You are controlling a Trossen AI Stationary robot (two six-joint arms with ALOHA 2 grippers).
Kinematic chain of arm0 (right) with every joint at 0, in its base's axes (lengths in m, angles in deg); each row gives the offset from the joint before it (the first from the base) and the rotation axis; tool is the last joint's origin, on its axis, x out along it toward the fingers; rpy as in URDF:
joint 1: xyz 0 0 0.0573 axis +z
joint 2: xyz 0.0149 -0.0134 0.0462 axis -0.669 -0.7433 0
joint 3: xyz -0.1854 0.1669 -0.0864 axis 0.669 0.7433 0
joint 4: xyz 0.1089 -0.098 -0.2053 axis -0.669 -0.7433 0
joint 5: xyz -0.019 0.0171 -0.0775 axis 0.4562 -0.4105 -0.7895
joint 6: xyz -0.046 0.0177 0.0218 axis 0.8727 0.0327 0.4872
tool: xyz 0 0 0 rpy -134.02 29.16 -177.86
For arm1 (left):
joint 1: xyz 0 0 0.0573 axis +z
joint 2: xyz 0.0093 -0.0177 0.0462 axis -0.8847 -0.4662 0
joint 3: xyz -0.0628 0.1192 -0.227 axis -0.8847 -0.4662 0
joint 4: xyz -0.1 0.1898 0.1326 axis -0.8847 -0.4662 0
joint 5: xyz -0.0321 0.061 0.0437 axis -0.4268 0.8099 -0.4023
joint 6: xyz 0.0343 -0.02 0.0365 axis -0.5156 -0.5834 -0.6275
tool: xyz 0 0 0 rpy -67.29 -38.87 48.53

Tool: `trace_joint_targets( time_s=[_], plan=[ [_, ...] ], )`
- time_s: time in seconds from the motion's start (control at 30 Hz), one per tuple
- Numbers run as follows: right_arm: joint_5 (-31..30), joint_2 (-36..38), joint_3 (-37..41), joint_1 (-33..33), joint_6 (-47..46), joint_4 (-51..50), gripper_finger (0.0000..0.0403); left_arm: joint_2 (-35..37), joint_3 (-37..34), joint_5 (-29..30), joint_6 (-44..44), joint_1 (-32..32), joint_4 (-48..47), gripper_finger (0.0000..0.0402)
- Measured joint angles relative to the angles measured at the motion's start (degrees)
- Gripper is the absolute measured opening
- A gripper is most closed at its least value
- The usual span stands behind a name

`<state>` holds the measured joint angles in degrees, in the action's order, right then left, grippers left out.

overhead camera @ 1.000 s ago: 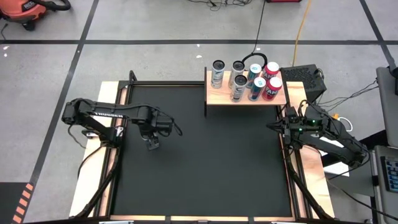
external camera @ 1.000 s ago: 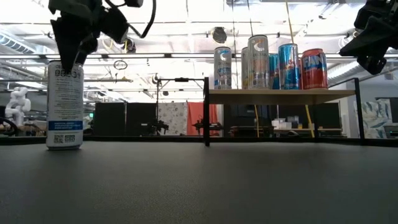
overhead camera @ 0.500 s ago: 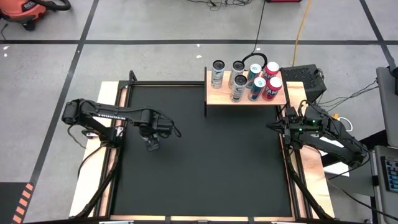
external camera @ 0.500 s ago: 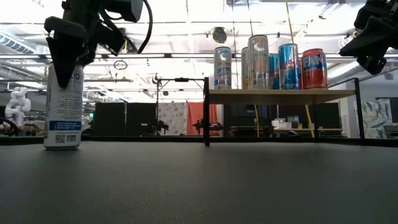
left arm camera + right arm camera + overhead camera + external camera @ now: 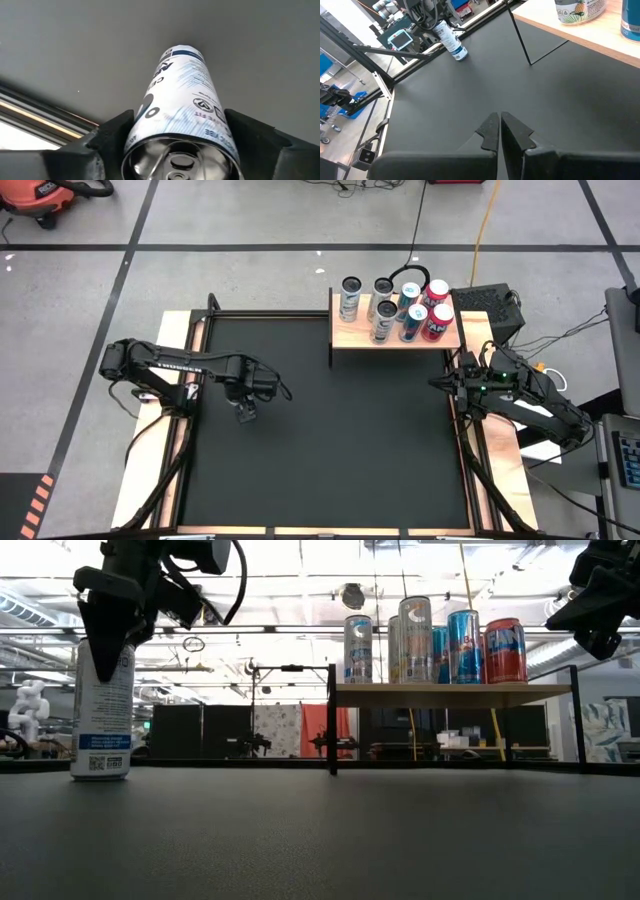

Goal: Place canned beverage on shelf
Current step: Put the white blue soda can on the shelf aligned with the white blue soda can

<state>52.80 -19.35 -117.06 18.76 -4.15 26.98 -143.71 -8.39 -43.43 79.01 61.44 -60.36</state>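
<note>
A tall white-and-blue beverage can (image 5: 102,720) stands upright with its base on the black mat (image 5: 330,440), toward the table's left. My left gripper (image 5: 246,408) points down over the can's top, one finger on each side of the can (image 5: 180,115). The light wooden shelf (image 5: 350,335) stands at the far edge on thin black legs, with several cans (image 5: 400,305) on its top. My right gripper (image 5: 500,130) hangs shut with nothing in it by the table's right edge. My left gripper comes from above, pointing down, and has the can's upper wall just below the rim (image 5: 137,131) between its two fingers, one on each opposite side. The can stays upright, with its base on the mat (image 5: 100,776).
The shelf's near left leg (image 5: 332,720) stands on the mat between the can and the shelf top. The mat's wide middle (image 5: 340,460) lies bare. Black frame rails (image 5: 200,370) run along the table's left and right sides.
My left gripper has come straight down over the can's top, so its fingers now reach lower along the can's upper wall. The can stays standing on the mat.
</note>
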Motion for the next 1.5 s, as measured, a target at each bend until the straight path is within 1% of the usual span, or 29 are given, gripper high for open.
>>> trace_joint_targets(
  time_s=[0.17, 0.43, 0.6, 0.77, 0.9, 1.03, 1.2, 1.27, 1.33, 1.5],
  plan=[
    [-0.04, 0.00, 0.00, -0.01, 0.00, -0.02, 0.0000, 0.04, 0.04, -0.73, 0.01, 0.00, 0.02, 0.0246],
    [-0.10, 0.00, -0.01, -0.02, 0.00, -0.02, 0.0000, 0.01, 0.50, -1.48, 1.31, 0.02, 0.93, 0.0247],
    [-0.13, 0.00, -0.02, -0.02, 0.00, -0.02, 0.0000, -0.09, 4.68, -3.20, 1.63, 0.04, 2.03, 0.0253],
    [-0.15, 0.00, -0.02, -0.02, 0.10, -0.02, 0.0000, -0.07, 10.43, -3.24, 4.70, 0.71, 3.29, 0.0255],
    [-0.15, 0.00, -0.02, -0.02, 0.22, -0.02, 0.0000, -0.04, 14.75, -3.24, 10.26, 2.09, 4.49, 0.0256],
    [-0.17, 0.00, -0.02, -0.02, 0.22, -0.02, 0.0000, -0.04, 17.87, -3.63, 21.18, 3.88, 7.12, 0.0257],
    [-0.18, 0.00, -0.02, -0.02, 0.24, -0.01, 0.0000, -0.04, 19.15, -5.89, 32.82, 5.73, 9.74, 0.0258],
    [-0.19, 0.00, -0.02, -0.02, 0.36, -0.02, 0.0000, -0.04, 19.15, -6.32, 37.59, 6.37, 9.29, 0.0258],
    [-0.18, 0.00, -0.02, -0.02, 0.45, -0.02, 0.0000, -0.04, 19.15, -6.28, 40.19, 6.92, 9.22, 0.0258],
    [-0.17, -0.01, -0.02, -0.02, 0.46, -0.02, 0.0000, -0.54, 19.15, -6.17, 41.98, 7.93, 10.02, 0.0258]
  ],
)
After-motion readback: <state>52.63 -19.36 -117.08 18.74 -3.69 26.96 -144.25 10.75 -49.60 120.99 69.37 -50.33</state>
